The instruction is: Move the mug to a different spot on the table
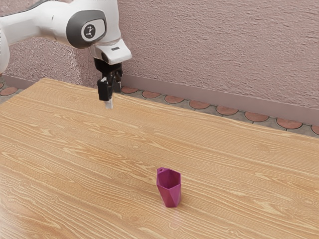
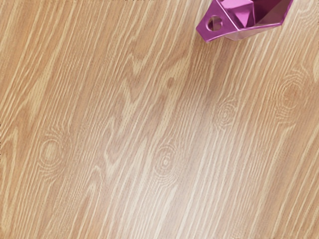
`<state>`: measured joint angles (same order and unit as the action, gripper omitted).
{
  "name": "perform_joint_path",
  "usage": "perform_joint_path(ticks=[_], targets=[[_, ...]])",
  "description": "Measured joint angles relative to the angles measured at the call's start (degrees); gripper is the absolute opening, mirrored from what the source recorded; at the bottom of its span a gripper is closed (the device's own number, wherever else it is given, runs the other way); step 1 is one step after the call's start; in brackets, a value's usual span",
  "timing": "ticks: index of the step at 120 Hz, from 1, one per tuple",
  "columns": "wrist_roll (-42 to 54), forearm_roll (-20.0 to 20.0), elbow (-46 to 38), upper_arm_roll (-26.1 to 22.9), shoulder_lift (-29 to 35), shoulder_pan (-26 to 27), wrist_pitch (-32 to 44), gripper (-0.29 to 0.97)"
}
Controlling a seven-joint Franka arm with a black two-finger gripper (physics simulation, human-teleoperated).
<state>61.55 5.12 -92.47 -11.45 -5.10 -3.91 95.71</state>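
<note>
You've got a light wood-grain table (image 1: 75, 149) w/ one item on it: a magenta faceted mug (image 1: 169, 187), upright, on the near part, approx. mid-width. Its small handle sits at the rim, toward the exterior view's left. Wrist view: mug (image 2: 244, 17) rests directly on the table (image 2: 149, 139), open top visible.

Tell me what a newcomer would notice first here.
A bright purple mug stands upright on the wooden table, in the exterior view's lower middle. The black gripper hangs above the table's far side, well apart from the mug, toward the exterior view's left.
</note>
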Motion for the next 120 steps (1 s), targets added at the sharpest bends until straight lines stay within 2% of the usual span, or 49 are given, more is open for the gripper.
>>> perform_joint_path(ticks=[8,29,49,64,83,120], targets=[[3.9,-0.4,-1.3,0.0,-0.2,-0.4,1.6,0.68],[16.3,-7.2,-9.6,0.5,0.1,-1.2,9.9,0.68],[26.3,-9.4,-12.8,0.5,-0.7,-0.1,15.7,0.68],[33.2,-10.3,-12.9,0.5,-3.6,0.5,17.8,0.68],[41.5,-15.1,-13.0,0.5,-8.0,0.9,19.2,0.68],[52.8,-19.2,-15.0,0.4,-12.2,3.9,22.5,0.68]])
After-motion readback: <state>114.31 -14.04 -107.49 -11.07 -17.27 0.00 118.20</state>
